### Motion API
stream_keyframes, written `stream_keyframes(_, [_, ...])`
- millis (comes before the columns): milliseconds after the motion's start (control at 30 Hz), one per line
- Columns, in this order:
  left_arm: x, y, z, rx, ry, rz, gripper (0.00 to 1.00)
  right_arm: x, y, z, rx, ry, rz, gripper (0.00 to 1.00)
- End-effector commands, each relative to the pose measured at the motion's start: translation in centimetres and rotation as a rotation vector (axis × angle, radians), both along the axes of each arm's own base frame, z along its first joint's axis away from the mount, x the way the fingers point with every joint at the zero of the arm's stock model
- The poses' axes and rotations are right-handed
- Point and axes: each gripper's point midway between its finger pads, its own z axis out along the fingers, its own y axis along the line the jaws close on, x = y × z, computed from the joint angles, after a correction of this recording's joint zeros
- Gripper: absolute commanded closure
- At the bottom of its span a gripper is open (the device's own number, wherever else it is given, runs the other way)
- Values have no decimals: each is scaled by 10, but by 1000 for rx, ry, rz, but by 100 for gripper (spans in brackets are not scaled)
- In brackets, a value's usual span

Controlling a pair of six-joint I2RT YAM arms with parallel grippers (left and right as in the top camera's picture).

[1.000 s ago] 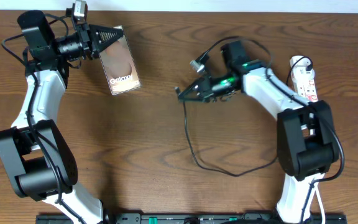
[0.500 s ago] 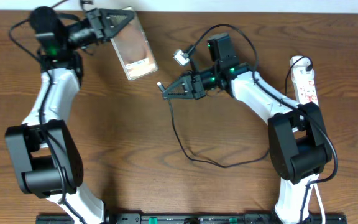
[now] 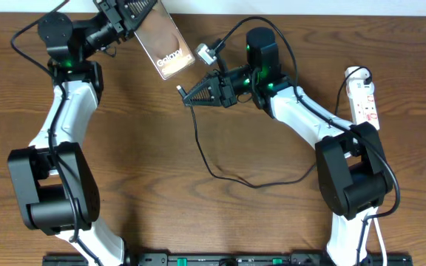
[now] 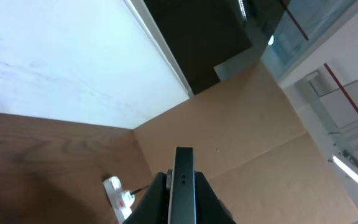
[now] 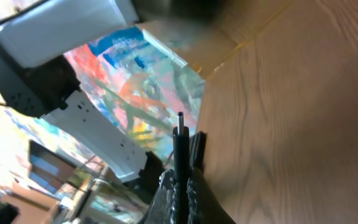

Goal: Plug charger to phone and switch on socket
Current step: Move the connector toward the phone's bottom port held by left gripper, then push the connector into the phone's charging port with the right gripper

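Phone [image 3: 167, 46], clamped in left fingers [image 3: 128, 9], aims its near end at the tip of the charger [image 5: 179, 140], clamped in right fingers [image 3: 205, 94] just beside it.

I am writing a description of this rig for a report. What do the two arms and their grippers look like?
The left arm and right arm have white links between bulky black joints, thin black cables looping along them, and green lights near the wrists. The left gripper and right gripper are black, tapering like triangles. I see no readable markings.
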Motion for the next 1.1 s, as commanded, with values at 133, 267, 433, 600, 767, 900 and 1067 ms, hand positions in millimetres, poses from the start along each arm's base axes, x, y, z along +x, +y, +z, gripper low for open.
stream_keyframes(133, [-16,5,13,31,-28,-65,93,1,6,8,1,-5,-10,99])
stream_keyframes(267, [-18,4,13,36,-28,-76,93,5,12,8,-2,-12,-46,99])
stream_keyframes(433, [-19,4,12,39,-28,-82,93,12,14,8,-14,6,-91,99])
stream_keyframes(600, [-19,4,12,54,-54,-78,93,10,16,8,-17,15,-85,99])
stream_keyframes(767, [-19,4,12,68,-79,-73,93,5,20,8,-17,17,-70,99])
stream_keyframes(900, [-17,5,13,66,-82,-61,92,4,20,12,-5,0,-65,99])
stream_keyframes(1067, [-15,6,13,60,-79,-49,93,3,20,18,3,3,-53,99])
